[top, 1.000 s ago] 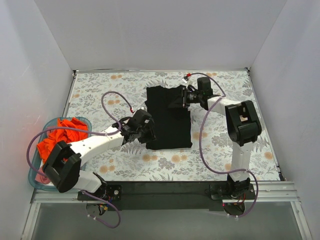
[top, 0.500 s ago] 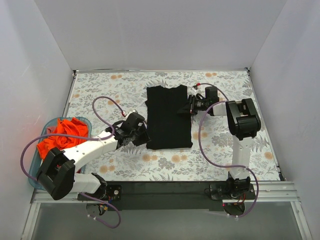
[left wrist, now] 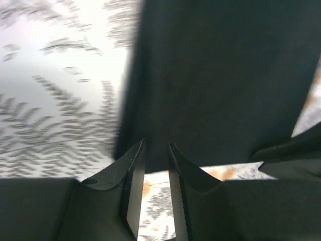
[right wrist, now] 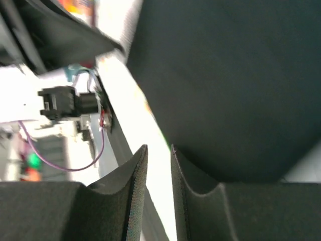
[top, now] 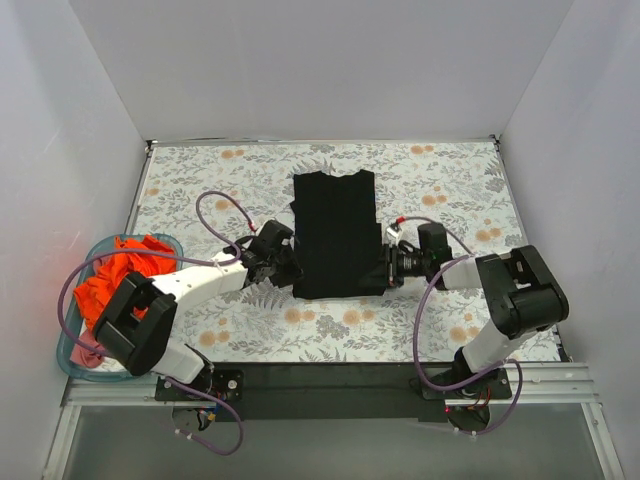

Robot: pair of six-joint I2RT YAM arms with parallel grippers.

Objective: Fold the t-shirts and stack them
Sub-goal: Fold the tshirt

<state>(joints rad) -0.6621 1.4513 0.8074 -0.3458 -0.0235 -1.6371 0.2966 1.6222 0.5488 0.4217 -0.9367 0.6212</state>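
Floral table (top: 200, 180): your right gripper (top: 384, 270) has joined the left gripper (top: 292, 270) at the black t-shirt (top: 338, 225) hem
Both sets of jaws barely parted, empty; fold looks next

We read this as a robotics lab test cell, not a home. Plain white panels (top: 330, 70) box in the table on 3 sides, w/ a floral cloth (top: 440, 180) as work surface. 2 white arms, left (top: 190, 285) & right (top: 515, 290), sit bolted to a black base plate (top: 330, 375) on an aluminium frame (top: 330, 399), purple cables (top: 417, 340) looping loose.
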